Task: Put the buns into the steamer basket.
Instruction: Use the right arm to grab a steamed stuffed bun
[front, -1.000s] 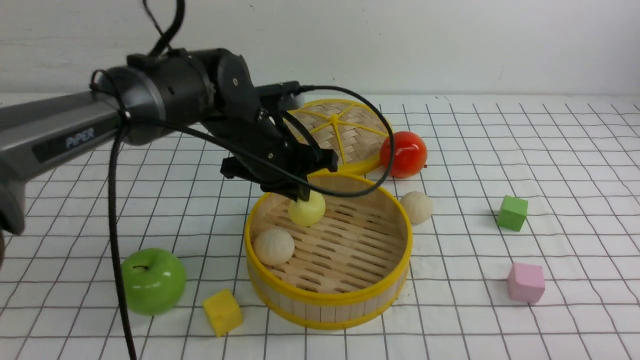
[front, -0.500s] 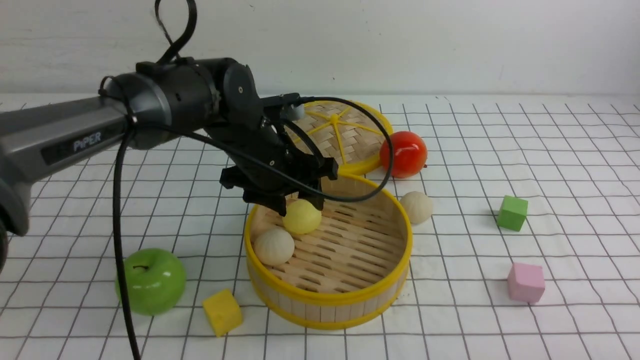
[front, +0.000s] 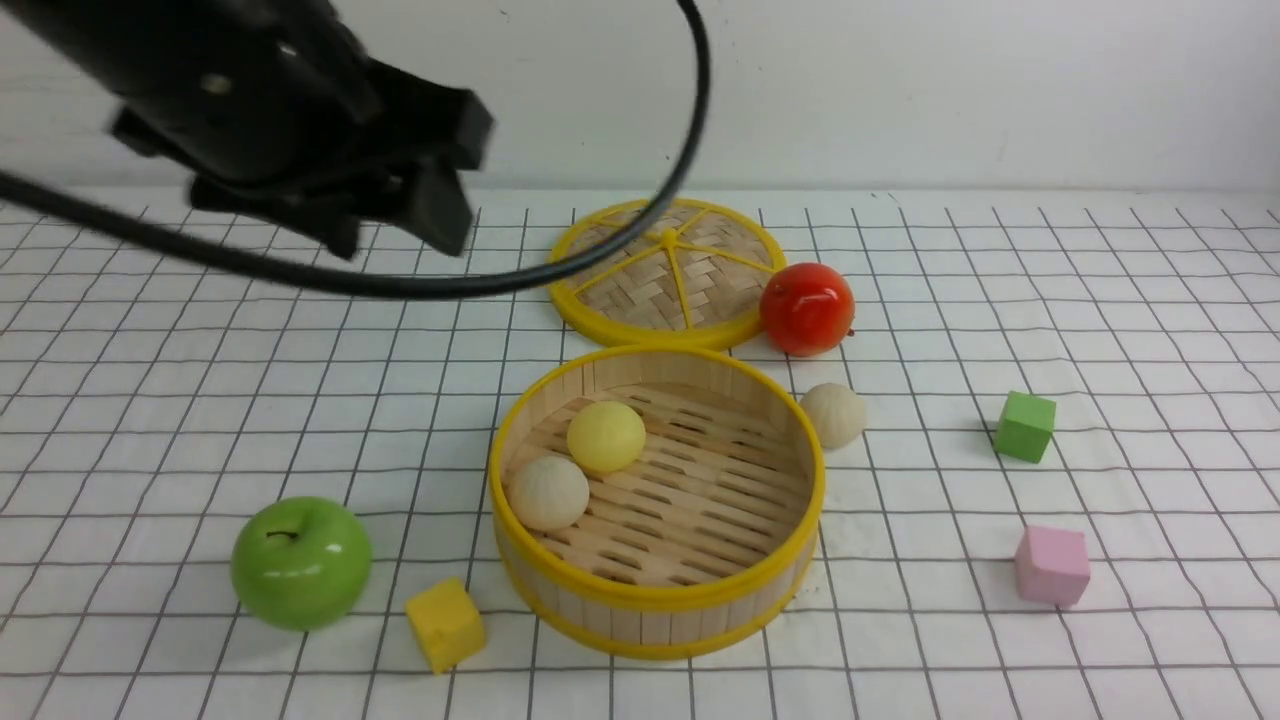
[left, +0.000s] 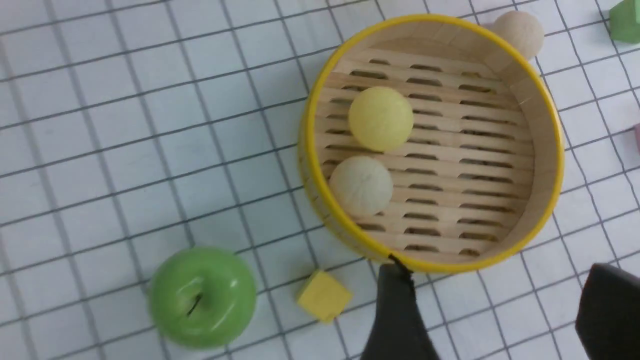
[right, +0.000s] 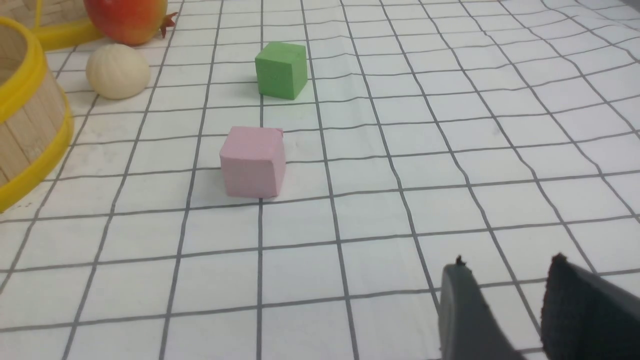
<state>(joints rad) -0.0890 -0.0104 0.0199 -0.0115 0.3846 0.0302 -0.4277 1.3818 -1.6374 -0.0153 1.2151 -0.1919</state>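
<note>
Pale yellow and matte, one bun (front: 606, 437) sits on the slatted floor of the steamer basket (front: 658, 598), near the wall on the side toward the table's left edge. An off-white bun (front: 549, 494) rests just beside it, closer to the near edge. The third, another off-white bun (front: 832, 415), is outside on the table (front: 1150, 400), just beside the rim on the side toward the table's far right corner. So two of the three are in, and one is left to do.

The left gripper (left: 495, 300) stands with its fingers spread and nothing between them, raised over the side toward the table's left edge. The right gripper (right: 505, 295) is also apart and empty. The remaining bun probably falls to the right arm, being on that side; the red fruit (front: 807, 309) near it could crowd the approach.
</note>
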